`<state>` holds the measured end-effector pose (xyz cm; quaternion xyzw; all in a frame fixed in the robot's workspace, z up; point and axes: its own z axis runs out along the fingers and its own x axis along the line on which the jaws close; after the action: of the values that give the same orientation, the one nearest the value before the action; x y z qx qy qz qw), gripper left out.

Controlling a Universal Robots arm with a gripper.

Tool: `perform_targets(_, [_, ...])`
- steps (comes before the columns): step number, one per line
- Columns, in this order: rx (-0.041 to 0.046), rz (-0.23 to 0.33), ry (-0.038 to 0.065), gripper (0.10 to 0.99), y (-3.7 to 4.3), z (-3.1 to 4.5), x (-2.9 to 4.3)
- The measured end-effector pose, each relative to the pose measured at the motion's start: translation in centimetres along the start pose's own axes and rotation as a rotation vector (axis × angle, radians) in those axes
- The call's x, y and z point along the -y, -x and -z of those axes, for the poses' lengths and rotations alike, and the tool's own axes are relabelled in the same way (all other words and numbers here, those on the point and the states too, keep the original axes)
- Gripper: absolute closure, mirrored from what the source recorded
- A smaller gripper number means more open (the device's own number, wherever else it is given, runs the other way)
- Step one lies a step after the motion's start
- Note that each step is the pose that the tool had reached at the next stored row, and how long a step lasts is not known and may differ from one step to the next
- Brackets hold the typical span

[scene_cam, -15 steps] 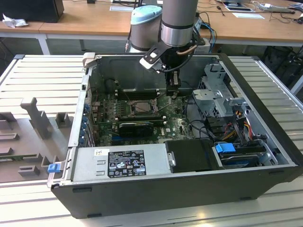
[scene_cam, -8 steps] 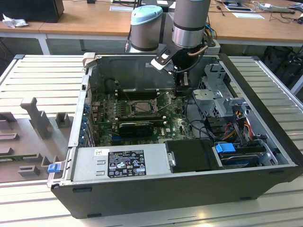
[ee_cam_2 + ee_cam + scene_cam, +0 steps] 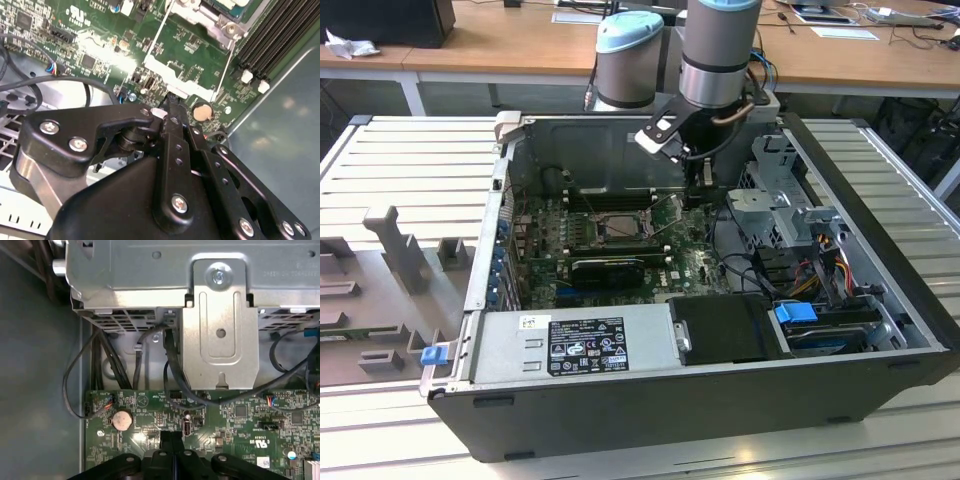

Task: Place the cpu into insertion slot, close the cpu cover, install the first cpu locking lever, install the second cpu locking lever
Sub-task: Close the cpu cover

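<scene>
Far on exterior view's left: grey moulded fixture tray (image 3: pixel 380 265) on ribbed table (image 3: pixel 410 150). Next, open pc case (image 3: pixel 620 420), power supply (image 3: pixel 575 345) along near wall. Insertion slot (image 3: pixel 620 226) sits mid green motherboard (image 3: pixel 700 262), silver frame round it. Cpu in there or not, honestly can't tell. Gripper (image 3: pixel 705 178) hangs off to slot's right, low over board. Fingers (image 3: pixel 167 440) pressed together, nothing between, tips near coin cell (image 3: pixel 121 420). Drive cage (image 3: pixel 780 205) furthest right.
</scene>
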<state>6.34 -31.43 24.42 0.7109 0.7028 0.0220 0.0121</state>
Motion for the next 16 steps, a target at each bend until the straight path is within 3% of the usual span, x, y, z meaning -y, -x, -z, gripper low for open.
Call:
perform_targets(7, [0.0000,0.001,0.000,0.980,0.16,0.00,0.13])
perform_targets(16, [0.0000,0.000,0.000,0.980,0.24,0.08,1.62])
